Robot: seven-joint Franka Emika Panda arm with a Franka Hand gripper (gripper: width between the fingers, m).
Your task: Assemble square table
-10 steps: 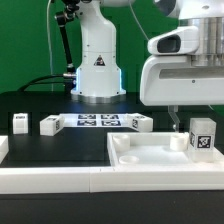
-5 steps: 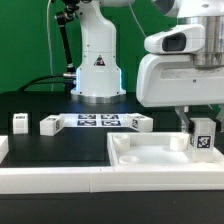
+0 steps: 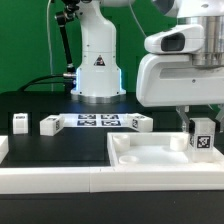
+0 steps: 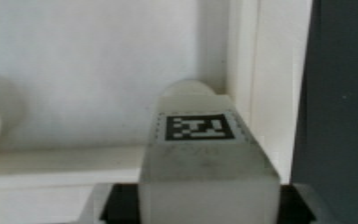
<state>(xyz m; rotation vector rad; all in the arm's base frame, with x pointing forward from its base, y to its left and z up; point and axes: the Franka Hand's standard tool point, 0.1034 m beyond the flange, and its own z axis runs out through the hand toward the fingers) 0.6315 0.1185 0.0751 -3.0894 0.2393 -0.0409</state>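
The white square tabletop slab (image 3: 150, 155) lies at the exterior view's right front, its raised rim up. A white tagged leg (image 3: 203, 136) stands upright on the slab's right part. My gripper (image 3: 201, 122) is down over the leg's top, with a dark finger on each side of it. In the wrist view the leg (image 4: 202, 150) fills the middle, tag facing up, with the black pads (image 4: 119, 203) pressed against both its sides over the slab (image 4: 69, 90). Three more white legs lie on the black table: (image 3: 19, 122), (image 3: 49, 124), (image 3: 140, 122).
The marker board (image 3: 97, 121) lies flat at the back between the loose legs. The arm's white base (image 3: 97, 60) stands behind it. A long white rail (image 3: 50, 177) borders the table's front edge.
The gripper has closed on the leg on the slab since a second ago; little has moved in the last half second.
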